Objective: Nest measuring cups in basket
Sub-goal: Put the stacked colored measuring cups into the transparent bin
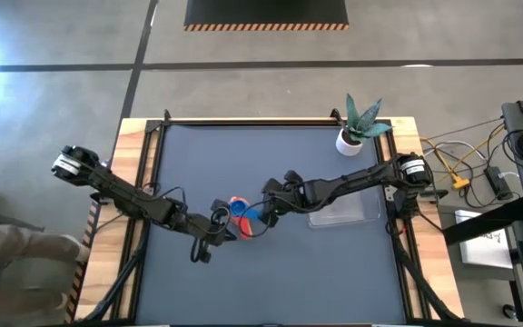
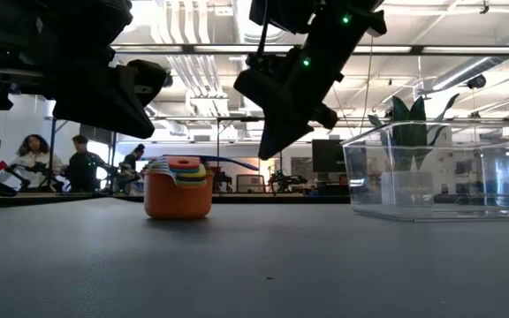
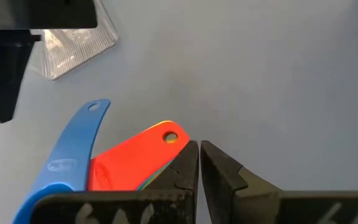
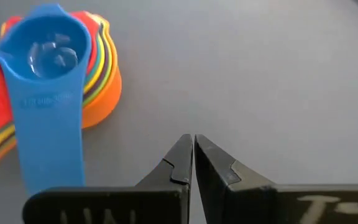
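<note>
Seen from above, the left claw (image 1: 214, 221) and right claw (image 1: 268, 211) flank the nested cups (image 1: 242, 217) at mid-bench (image 1: 334, 272); the clear basket (image 1: 345, 211) lies well behind the right claw, under its arm, empty of cups.

At bench level, the orange-based stack (image 2: 178, 188) stands between both raised claws, the basket (image 2: 440, 170) apart from it.

The left wrist camera shows that claw (image 3: 199, 157) pressed together, bearing nothing, red and blue handles (image 3: 73, 149) just beside it.

The right wrist camera shows its claw (image 4: 193, 149) likewise closed and empty, the blue cup (image 4: 45, 53) topping the stack nearby.
</note>
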Robot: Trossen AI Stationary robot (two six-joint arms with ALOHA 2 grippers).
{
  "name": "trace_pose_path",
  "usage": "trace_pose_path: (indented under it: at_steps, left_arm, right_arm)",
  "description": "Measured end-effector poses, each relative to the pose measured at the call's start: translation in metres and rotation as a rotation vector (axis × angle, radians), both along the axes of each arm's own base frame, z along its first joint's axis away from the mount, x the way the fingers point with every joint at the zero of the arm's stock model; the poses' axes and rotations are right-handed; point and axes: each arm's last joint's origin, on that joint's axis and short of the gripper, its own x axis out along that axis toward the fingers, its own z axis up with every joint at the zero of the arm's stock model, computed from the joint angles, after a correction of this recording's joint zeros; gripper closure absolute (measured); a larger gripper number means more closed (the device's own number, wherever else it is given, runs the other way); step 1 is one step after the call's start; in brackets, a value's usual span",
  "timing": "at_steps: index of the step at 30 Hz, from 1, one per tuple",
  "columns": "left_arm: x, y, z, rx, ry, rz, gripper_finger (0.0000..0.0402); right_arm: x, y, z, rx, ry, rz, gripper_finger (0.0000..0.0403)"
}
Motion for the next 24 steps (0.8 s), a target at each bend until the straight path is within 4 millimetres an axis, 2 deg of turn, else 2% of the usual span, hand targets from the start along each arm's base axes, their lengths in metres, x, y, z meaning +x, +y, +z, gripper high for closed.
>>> trace_pose_path:
  at_steps: [7, 14, 17, 24]
  left_arm:
    - [0.001, 0.005, -0.001, 0.004, 0.003, 0.018, 0.0402]
    - [0.001, 0.005, -0.005, -0.010, 0.033, -0.021, 0.0402]
    - [0.001, 0.004, -0.005, -0.025, 0.045, -0.035, 0.0401]
    - [0.006, 0.003, -0.024, -0.026, 0.116, -0.045, 0.0401]
  right_arm:
    - [-0.001, 0.000, -0.006, 0.016, 0.010, -0.002, 0.0394]
    - [0.008, 0.003, -0.028, 0.092, 0.038, 0.049, 0.0394]
    - [0.008, 0.003, -0.030, 0.104, 0.045, 0.054, 0.0394]
    - [0.010, 0.003, -0.029, 0.124, 0.018, 0.055, 0.0394]
